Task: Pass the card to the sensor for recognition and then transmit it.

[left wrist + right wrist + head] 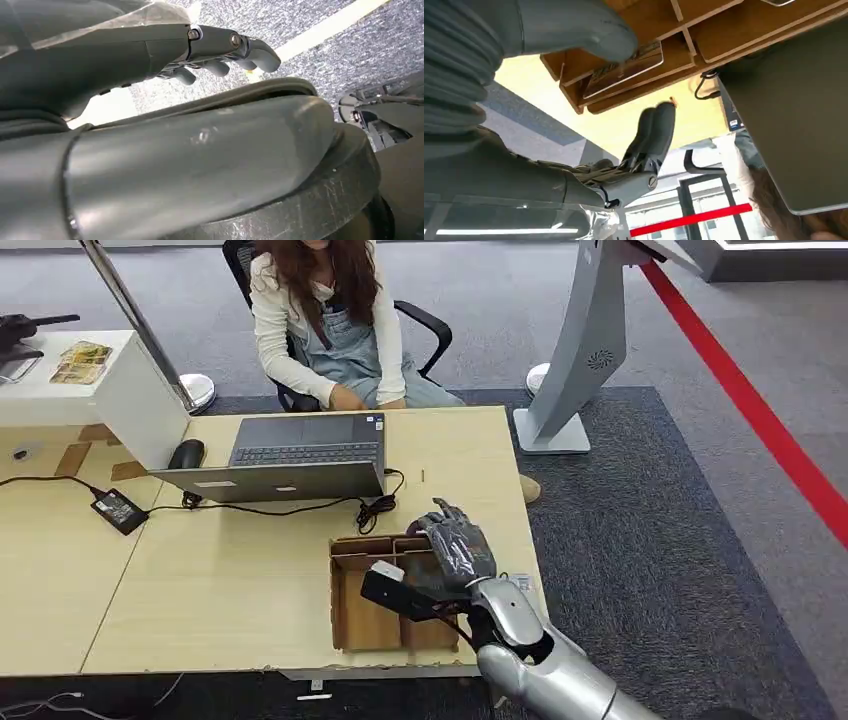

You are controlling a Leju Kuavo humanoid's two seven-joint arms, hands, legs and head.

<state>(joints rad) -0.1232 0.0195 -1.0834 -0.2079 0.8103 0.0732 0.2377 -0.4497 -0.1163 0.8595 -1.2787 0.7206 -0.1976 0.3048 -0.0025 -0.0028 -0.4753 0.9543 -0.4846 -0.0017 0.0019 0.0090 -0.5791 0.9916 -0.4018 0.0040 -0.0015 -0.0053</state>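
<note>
Right hand (455, 545) above card (624, 70) (ungrasped)

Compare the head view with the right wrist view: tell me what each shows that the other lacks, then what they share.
Head view alone: the mouse, the power adapter and the white kiosk stand. Right wrist view alone: the card lying in a compartment of the wooden tray, just past the right hand's thumb. Both share: the right hand, open over the tray, plus the laptop, the seated person and the red floor line.
</note>
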